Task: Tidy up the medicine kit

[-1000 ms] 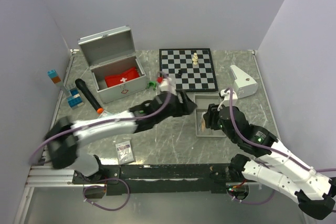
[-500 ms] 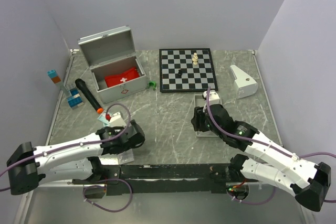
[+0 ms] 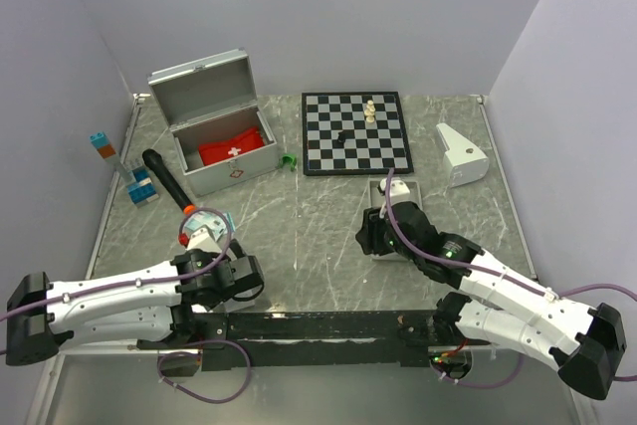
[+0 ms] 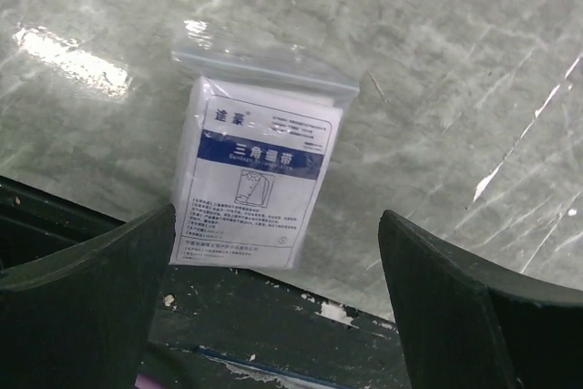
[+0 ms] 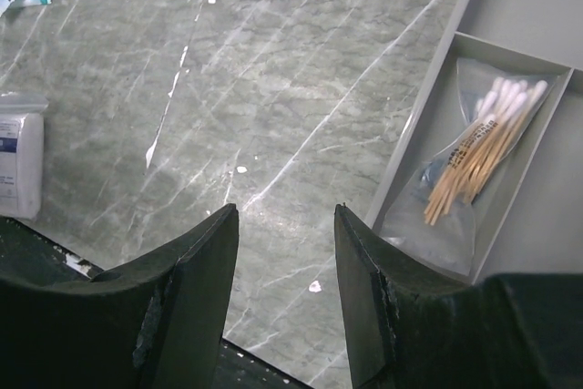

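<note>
The medicine kit [image 3: 214,131] is a silver metal case at the back left, lid up, with a red white-cross pouch [image 3: 234,151] inside. My left gripper [image 3: 239,286] hangs low at the table's near edge, far from the case. Its jaws are wide open over a white paper packet in a clear zip bag [image 4: 260,179], which lies flat and untouched just ahead of the left gripper [image 4: 276,225]. My right gripper [image 3: 370,236] hovers open over bare marble, and nothing is between the jaws of the right gripper [image 5: 283,211]. A bag of cotton swabs [image 5: 474,157] lies in the grey tray [image 5: 428,125] to its right.
A chessboard [image 3: 355,131] with a few pieces lies at the back centre, and a white wedge-shaped object [image 3: 461,154] is at the back right. A black marker [image 3: 164,178], blue blocks [image 3: 141,189] and a small teal-and-white packet [image 3: 211,221] lie on the left. A black rail [image 3: 318,325] runs along the near edge.
My left arm has swung from the table's middle back to the near left edge, above the white packet, and its jaws have opened wider. The right arm has shifted slightly left.
</note>
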You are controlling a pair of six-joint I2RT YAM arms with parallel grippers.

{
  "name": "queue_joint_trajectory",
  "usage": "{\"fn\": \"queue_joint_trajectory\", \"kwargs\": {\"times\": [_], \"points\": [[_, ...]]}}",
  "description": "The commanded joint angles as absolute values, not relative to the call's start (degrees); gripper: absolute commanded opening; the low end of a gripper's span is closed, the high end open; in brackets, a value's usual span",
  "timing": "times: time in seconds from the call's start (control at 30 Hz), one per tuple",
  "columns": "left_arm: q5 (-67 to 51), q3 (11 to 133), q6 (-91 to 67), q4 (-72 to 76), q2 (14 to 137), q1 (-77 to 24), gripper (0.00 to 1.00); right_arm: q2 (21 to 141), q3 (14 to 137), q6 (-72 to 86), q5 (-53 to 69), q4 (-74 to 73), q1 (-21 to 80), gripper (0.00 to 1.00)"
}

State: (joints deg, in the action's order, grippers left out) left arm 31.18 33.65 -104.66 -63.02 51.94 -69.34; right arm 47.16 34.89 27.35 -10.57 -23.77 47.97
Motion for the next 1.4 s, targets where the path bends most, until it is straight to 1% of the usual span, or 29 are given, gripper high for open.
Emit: {"fn": "queue_joint_trajectory", "kwargs": {"times": [0.0, 0.1, 0.2, 0.33, 0.47, 0.6, 0.67, 0.7, 0.87, 1.03, 1.13, 1.2, 1.3, 1.37], "points": [[33.22, 32.96, -108.98, -66.01, 50.10, -69.61, 0.97, 45.97, 34.19, 28.30, -10.11, -21.71, 47.72, 0.54], [31.39, 32.78, -104.17, -63.38, 52.28, -66.11, 0.97, 45.00, 34.01, 28.21, -10.20, -22.32, 47.73, 0.54], [29.10, 33.57, -99.59, -61.88, 57.64, -63.11, 0.97, 44.12, 34.01, 28.04, -10.20, -22.59, 47.72, 0.54], [28.39, 33.84, -99.32, -61.00, 61.08, -61.97, 0.97, 43.24, 33.93, 28.30, -10.11, -22.59, 47.73, 0.54], [24.26, 30.68, -98.00, -54.16, 62.75, -61.08, 0.97, 42.71, 33.31, 28.39, -10.02, -22.32, 47.81, 0.54], [23.47, 30.50, -95.90, -50.98, 66.44, -61.00, 0.97, 42.01, 32.87, 28.39, -9.76, -22.32, 47.73, 0.54], [23.20, 30.67, -94.67, -49.06, 67.85, -61.00, 0.99, 41.66, 32.78, 28.04, -9.93, -22.59, 47.72, 0.54], [22.86, 30.50, -93.96, -48.00, 68.29, -61.00, 0.98, 41.57, 32.96, 27.86, -10.11, -23.02, 47.81, 0.54], [21.71, 31.28, -89.05, -44.30, 68.73, -61.08, 0.79, 39.64, 33.49, 27.69, -10.90, -24.52, 47.81, 0.54], [25.74, 37.25, -86.58, -45.79, 66.36, -64.24, 0.50, 38.59, 34.89, 27.77, -11.78, -26.54, 47.72, 0.54], [28.47, 43.83, -83.68, -44.92, 66.44, -65.30, 0.46, 38.06, 36.29, 27.34, -12.65, -28.55, 47.72, 0.54], [29.96, 48.58, -79.74, -42.20, 68.54, -65.30, 0.47, 37.09, 37.78, 26.90, -13.79, -30.57, 47.73, 0.54], [31.29, 56.75, -71.39, -34.57, 75.12, -65.30, 0.48, 34.81, 40.33, 26.19, -16.52, -34.18, 47.72, 0.54], [30.07, 63.86, -66.21, -29.90, 83.01, -65.13, 0.49, 32.62, 41.57, 26.19, -18.27, -37.07, 47.81, 0.54]]}}
